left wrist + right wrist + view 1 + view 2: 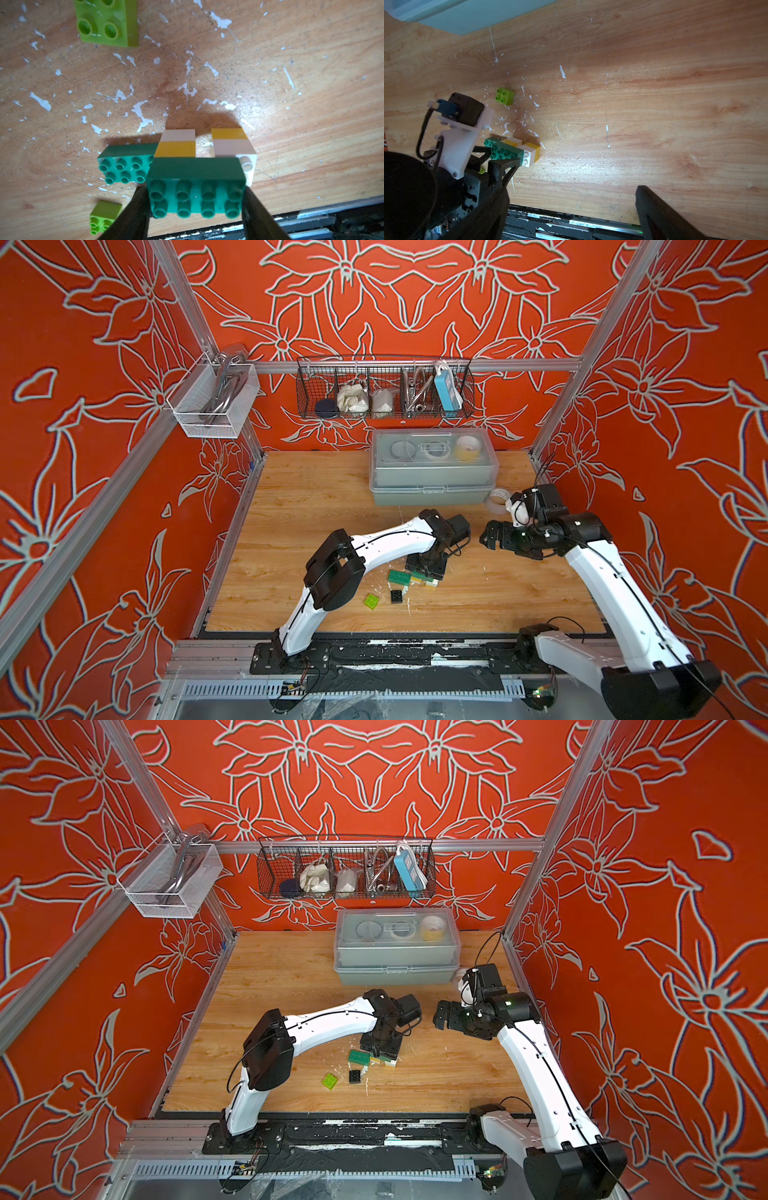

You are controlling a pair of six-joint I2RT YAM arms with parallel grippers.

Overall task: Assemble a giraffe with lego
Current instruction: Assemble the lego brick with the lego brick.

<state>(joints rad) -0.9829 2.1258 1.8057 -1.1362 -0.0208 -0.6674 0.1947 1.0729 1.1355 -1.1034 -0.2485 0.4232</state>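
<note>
The left gripper [196,200] is clamping the long dark green studded plastic brick [195,170], which is sitting on two white-and-yellow brick legs [176,143] on the wooden table [291,104]. The right gripper [490,536] is hovering well apart, jaws spread wide.

Orange-red walls [415,302] w/ grey flower outlines, alu frame [519,364]. Wood tabletop [311,497], white scuffs. 1 black wire basket [307,389] on back rail, 1 white mesh basket [208,414] left, grey plastic box [432,481] at back.
</note>
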